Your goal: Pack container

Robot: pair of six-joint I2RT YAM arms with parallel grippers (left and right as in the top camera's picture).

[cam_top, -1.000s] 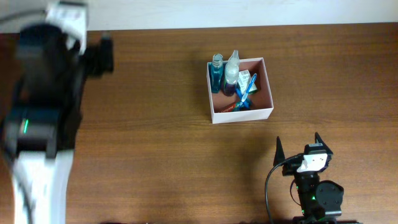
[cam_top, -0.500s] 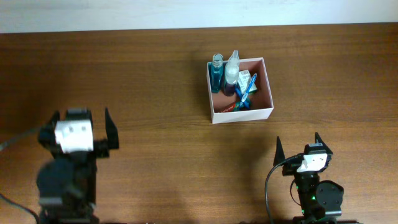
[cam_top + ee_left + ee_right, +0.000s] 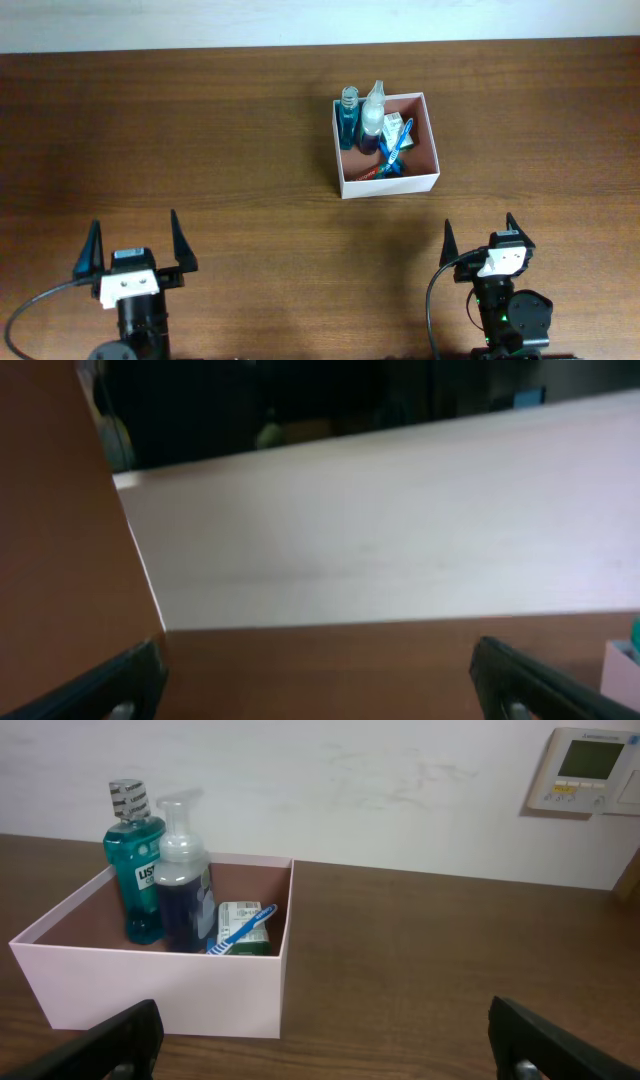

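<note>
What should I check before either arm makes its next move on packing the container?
1. Left gripper fingers open, holding nothing: ok.
2. Right gripper fingers open, holding nothing: ok.
3. Container upright on the table, apart from both grippers: ok.
4. Mouthwash bottle and pump bottle standing upright inside: ok.
5. Toothbrush and green-and-white packet inside the walls: ok.

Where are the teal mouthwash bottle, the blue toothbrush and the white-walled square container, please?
teal mouthwash bottle (image 3: 137, 870): right wrist view, on its body.
blue toothbrush (image 3: 245, 925): right wrist view, on its handle.
white-walled square container (image 3: 150, 990): right wrist view, on its near outer wall.
</note>
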